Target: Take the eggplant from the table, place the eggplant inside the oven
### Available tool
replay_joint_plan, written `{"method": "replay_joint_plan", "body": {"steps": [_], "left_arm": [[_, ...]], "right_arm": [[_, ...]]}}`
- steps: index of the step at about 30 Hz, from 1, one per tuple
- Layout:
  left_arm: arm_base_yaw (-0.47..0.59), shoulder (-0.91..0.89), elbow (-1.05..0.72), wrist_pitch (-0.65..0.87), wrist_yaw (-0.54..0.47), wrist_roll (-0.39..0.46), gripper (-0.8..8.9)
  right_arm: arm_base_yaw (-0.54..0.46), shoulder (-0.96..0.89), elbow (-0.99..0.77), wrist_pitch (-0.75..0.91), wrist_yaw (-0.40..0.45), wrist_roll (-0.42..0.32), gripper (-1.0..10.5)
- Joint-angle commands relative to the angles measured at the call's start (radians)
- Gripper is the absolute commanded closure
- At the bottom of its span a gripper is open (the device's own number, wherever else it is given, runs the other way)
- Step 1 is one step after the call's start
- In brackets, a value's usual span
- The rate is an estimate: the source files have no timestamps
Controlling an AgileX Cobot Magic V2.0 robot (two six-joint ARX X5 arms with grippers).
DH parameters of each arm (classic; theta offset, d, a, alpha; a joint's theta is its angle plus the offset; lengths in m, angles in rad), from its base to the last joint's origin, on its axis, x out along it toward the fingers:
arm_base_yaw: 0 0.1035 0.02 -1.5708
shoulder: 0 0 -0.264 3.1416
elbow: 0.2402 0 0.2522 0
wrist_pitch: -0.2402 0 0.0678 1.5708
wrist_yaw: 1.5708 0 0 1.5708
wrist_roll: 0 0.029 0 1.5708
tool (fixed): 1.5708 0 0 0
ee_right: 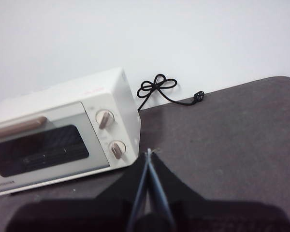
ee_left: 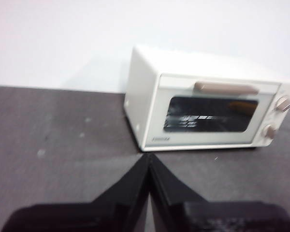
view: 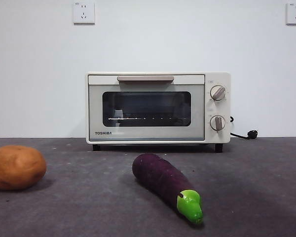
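The dark purple eggplant (view: 163, 179) lies on the grey table (view: 251, 197) in front of the oven, its green stem cap (view: 190, 205) pointing toward the near right. Behind it stands the cream oven (view: 158, 107) with its glass door closed; the oven also shows in the left wrist view (ee_left: 210, 112) and the right wrist view (ee_right: 63, 130). My left gripper (ee_left: 148, 157) is shut and empty, held off the table to the oven's left front. My right gripper (ee_right: 149, 152) is shut and empty too, off the oven's right front. Neither gripper appears in the front view.
A brown potato (view: 16, 167) sits at the table's near left. The oven's black power cord (ee_right: 159, 89) lies coiled behind its right side, its plug (view: 252, 134) on the table. Two wall sockets (view: 84, 12) are mounted high on the white wall.
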Motion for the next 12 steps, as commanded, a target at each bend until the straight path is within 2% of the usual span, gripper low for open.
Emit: {"method": "replay_joint_plan", "body": {"steps": [1, 12], "left_arm": [[0.003, 0.064, 0.075, 0.005, 0.026, -0.010, 8.19], [-0.013, 0.318, 0.481, -0.103, 0.064, -0.009, 8.19]], "right_arm": [[0.001, 0.068, 0.096, -0.027, -0.001, -0.007, 9.6], [0.001, 0.378, 0.588, -0.215, -0.011, -0.132, 9.6]]}}
